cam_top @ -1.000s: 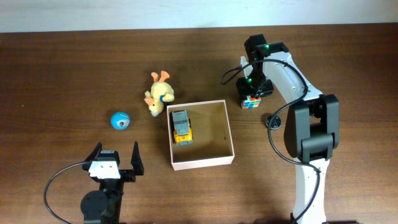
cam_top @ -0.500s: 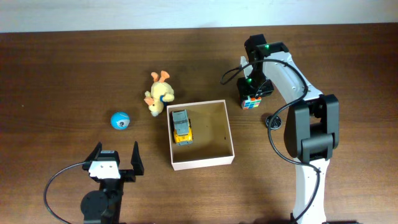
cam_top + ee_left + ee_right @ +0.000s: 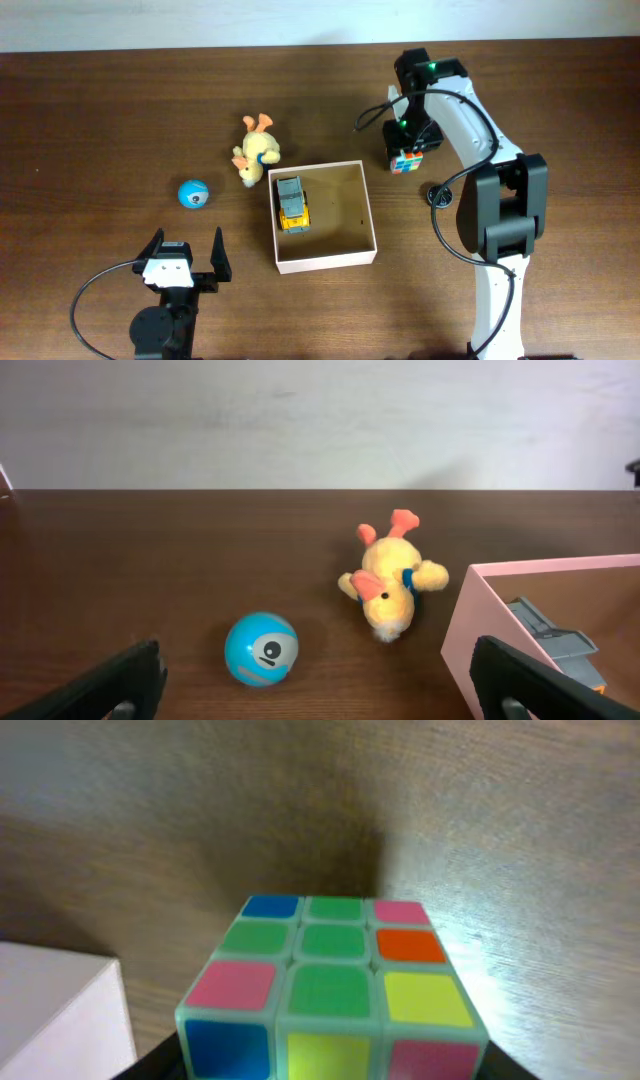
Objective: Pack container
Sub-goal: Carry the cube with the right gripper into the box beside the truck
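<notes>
The right hand [image 3: 406, 150] was clamped on a puzzle cube [image 3: 405, 165], the cube's green, pink, yellow and orange squares [image 3: 330, 990] filling its wrist view, with dark slivers of the hand's fingers at both lower corners. The container [image 3: 323, 262] lay on the brown worktop [image 3: 100, 120] to the left of this hand and nearer the robot's base, apart from the cube; one cream corner of it [image 3: 60, 1010] showed at the wrist view's lower left.

The left hand [image 3: 185, 260] was held well above the worktop with its fingers [image 3: 530, 680] spread wide apart and nothing between them. The container [image 3: 480, 620] sat ahead of it and to its right, and a grey and yellow toy truck [image 3: 291, 203] lay inside, against the wall nearest that hand's side. A yellow plush duck [image 3: 390, 585] lay ahead of the left hand, just beside the container's far left corner. A blue ball [image 3: 261, 649] rested closer, ahead and slightly left.
</notes>
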Action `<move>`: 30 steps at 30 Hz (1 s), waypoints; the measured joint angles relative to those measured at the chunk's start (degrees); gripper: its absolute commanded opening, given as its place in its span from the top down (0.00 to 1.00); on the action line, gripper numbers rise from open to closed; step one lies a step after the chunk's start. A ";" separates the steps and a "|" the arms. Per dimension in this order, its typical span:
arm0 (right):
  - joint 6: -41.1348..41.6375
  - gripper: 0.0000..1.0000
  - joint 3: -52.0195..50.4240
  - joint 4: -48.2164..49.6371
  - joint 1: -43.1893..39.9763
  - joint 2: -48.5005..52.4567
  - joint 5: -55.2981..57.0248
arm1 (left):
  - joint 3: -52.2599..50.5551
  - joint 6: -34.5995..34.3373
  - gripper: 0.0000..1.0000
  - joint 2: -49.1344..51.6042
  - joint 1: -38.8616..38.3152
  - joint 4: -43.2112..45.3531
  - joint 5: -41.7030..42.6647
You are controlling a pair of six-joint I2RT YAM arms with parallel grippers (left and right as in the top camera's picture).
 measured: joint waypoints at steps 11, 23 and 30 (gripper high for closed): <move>0.00 0.46 18.73 -12.72 0.15 0.02 -0.09 | 0.00 0.00 0.01 0.00 0.00 0.00 0.02; 0.07 0.46 32.24 -21.33 6.47 0.02 -1.75 | 0.00 0.00 0.01 0.00 0.00 0.00 0.00; 0.31 0.45 32.33 -22.53 13.88 0.02 -2.49 | 0.00 0.00 0.01 0.00 -0.02 0.02 0.00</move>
